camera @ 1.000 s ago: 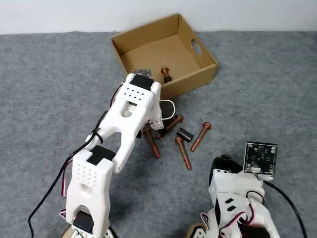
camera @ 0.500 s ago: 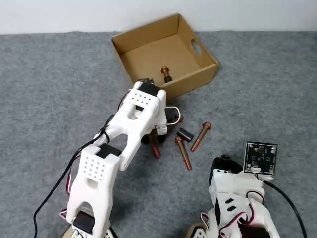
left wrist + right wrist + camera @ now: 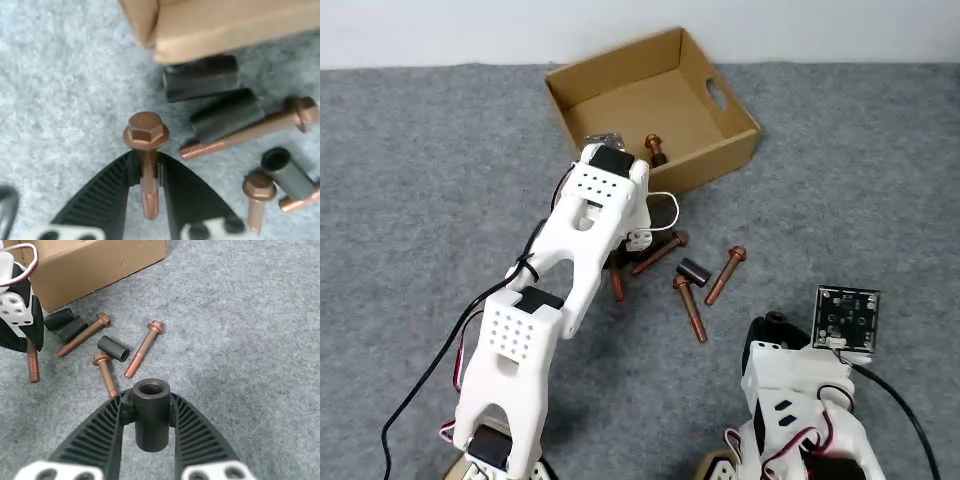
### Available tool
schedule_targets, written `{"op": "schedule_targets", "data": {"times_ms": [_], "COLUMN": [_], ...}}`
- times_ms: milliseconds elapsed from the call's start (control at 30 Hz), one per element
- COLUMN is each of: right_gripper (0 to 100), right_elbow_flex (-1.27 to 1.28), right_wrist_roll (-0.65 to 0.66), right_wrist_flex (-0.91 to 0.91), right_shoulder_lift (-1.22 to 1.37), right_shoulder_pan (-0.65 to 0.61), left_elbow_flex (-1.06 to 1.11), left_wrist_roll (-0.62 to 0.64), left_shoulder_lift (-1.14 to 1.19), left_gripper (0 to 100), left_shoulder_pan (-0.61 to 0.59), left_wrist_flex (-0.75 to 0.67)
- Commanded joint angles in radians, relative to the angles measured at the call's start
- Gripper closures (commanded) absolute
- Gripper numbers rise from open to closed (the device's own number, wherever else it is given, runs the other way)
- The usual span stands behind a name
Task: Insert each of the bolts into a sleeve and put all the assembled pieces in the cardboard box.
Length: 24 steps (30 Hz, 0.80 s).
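My left gripper (image 3: 146,161) is shut on a copper bolt (image 3: 145,150), held head-first a little above the carpet just in front of the cardboard box (image 3: 620,78). From above, the bolt (image 3: 617,283) pokes out under the left arm (image 3: 582,235). The right wrist view shows my right gripper (image 3: 150,402) shut on a black sleeve (image 3: 151,415), its bore facing up, and the left gripper (image 3: 20,310) with its bolt (image 3: 33,362) farther off. One assembled bolt (image 3: 653,150) lies in the box.
Loose on the grey carpet between the arms lie three bolts (image 3: 660,252) (image 3: 725,275) (image 3: 689,308) and a black sleeve (image 3: 694,271). Two more sleeves (image 3: 200,77) (image 3: 226,114) rest against the box's front wall. The right arm (image 3: 800,400) sits at the near right.
The left arm dipped over the loose bolts and drew back slightly; the bolt that lay slanted on the carpet now hangs steeper in its gripper. The right arm has stayed put.
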Motion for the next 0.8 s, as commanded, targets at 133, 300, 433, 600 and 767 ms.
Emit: {"op": "schedule_targets", "data": {"times_ms": [133, 300, 433, 600, 767], "right_gripper": [99.0, 99.0, 99.0, 99.0, 99.0], "right_elbow_flex": [-0.003, 0.003, 0.003, 0.0, 0.005], "right_wrist_roll": [0.012, 0.012, 0.012, 0.012, 0.011], "right_wrist_flex": [-0.018, -0.018, -0.018, -0.008, -0.004], "right_shoulder_lift": [-0.004, -0.004, -0.004, -0.005, -0.005], "right_shoulder_pan": [0.008, 0.008, 0.007, 0.001, -0.013], "left_elbow_flex": [-0.05, -0.01, 0.168, 0.421, 0.659], "left_wrist_roll": [-0.137, -0.221, -0.262, -0.299, -0.308], "left_shoulder_lift": [-0.316, -0.48, -0.638, -0.862, -1.122], "left_gripper": [100, 100, 100, 100, 100], "left_shoulder_pan": [0.057, 0.055, 0.058, 0.057, 0.055], "left_wrist_flex": [0.037, 0.037, 0.034, -0.005, -0.152]}}
